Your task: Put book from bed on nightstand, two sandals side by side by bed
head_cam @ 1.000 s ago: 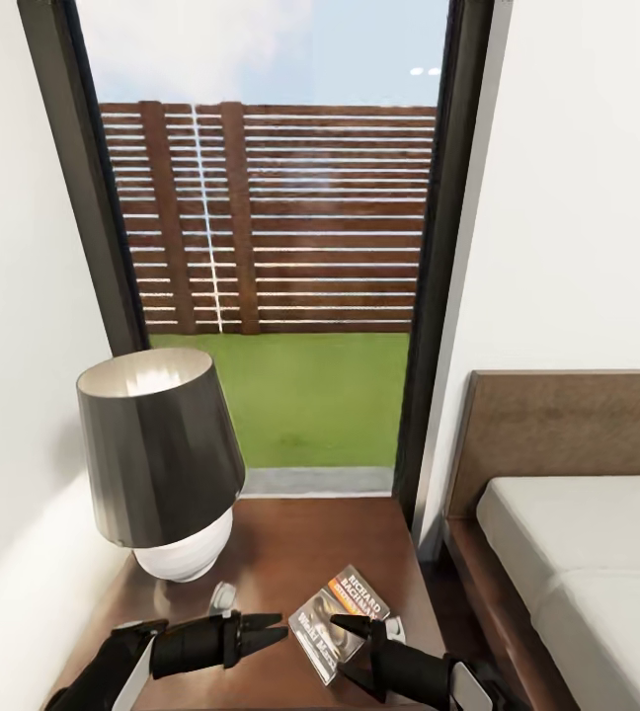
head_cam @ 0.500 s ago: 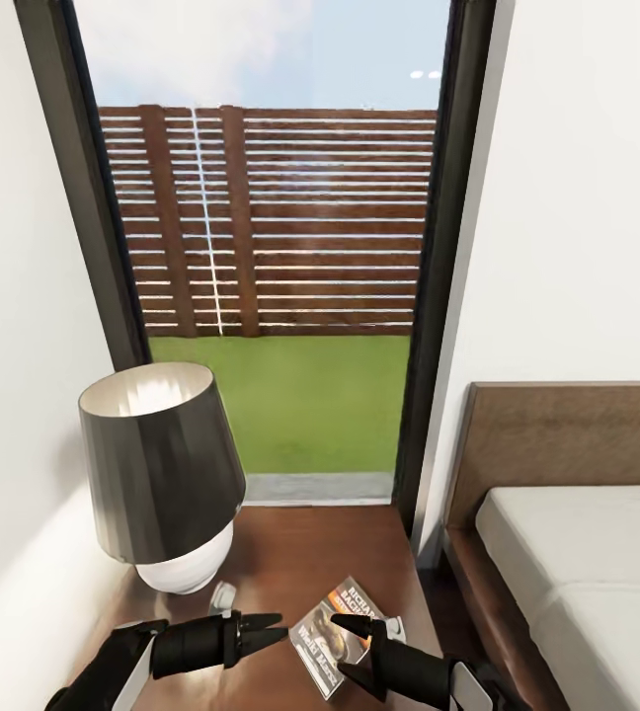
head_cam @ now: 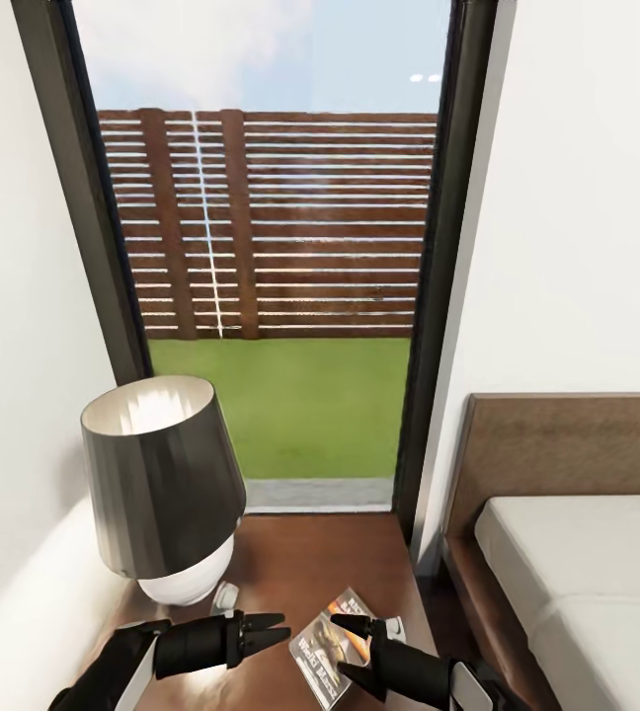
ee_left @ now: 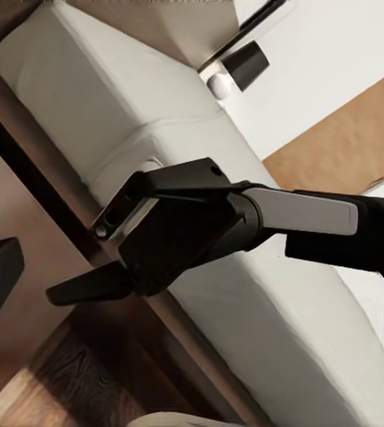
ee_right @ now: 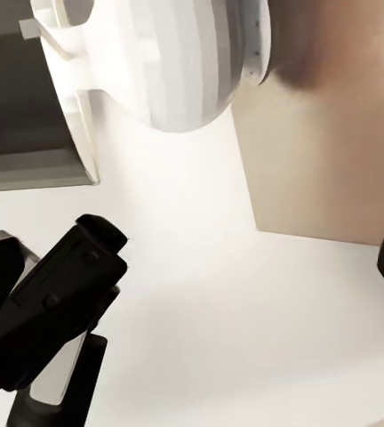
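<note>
The book [head_cam: 322, 647], a dark paperback with an orange band, lies flat on the glossy brown nightstand [head_cam: 310, 553] near its front right part. My right gripper [head_cam: 343, 649] hovers open at the book, one finger by its far edge and one by its near edge. Whether the fingers touch it I cannot tell. Just left of the book, my left gripper [head_cam: 282, 627] is open and holds nothing. The bed [head_cam: 577, 563], with a pale grey mattress and brown headboard, stands to the right. The sandals are out of view.
A lamp [head_cam: 167, 484] with a dark shade and white base fills the nightstand's left half, a small white part of my left gripper beside it. White walls close in on both sides of a tall window [head_cam: 280, 296]. The left wrist view shows the mattress [ee_left: 156, 98].
The whole picture has slid downward, so the camera has moved. The book keeps its spot on the nightstand. Both grippers hold the same pose.
</note>
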{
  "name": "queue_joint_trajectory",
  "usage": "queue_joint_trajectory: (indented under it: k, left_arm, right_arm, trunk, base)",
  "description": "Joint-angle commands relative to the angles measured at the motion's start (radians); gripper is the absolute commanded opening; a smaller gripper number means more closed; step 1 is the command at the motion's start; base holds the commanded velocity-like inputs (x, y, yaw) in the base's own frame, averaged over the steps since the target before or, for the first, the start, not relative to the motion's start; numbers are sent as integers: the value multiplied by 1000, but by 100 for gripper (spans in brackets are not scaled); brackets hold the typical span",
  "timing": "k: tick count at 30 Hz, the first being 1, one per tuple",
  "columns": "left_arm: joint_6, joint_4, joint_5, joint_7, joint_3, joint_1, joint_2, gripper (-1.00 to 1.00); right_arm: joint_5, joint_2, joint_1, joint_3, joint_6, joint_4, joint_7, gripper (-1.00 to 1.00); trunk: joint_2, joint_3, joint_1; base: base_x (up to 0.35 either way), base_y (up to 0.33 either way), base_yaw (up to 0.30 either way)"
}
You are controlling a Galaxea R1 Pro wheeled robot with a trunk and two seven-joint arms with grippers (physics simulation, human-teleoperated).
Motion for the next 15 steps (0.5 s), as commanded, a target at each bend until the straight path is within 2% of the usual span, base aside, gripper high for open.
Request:
queue_joint_trajectory:
  k: [1,12,15]
  left_arm:
    - [11,0,2,-3,0,0,-2,100]
    - [11,1,-1,-2,1,-1,-12,100]
    - [11,11,-1,26,3,0,-12,100]
  right_arm:
    - [0,0,0,-3,5,0,0,100]
    - [0,0,0,-3,5,0,0,100]
    - [0,-2,0,-3,4,0,0,100]
  trunk:
    - [7,2,-4]
    - [84,37,-46]
    - [105,46,-58]
  base:
    - [0,0,0]
    - [0,0,0]
    - [0,0,0]
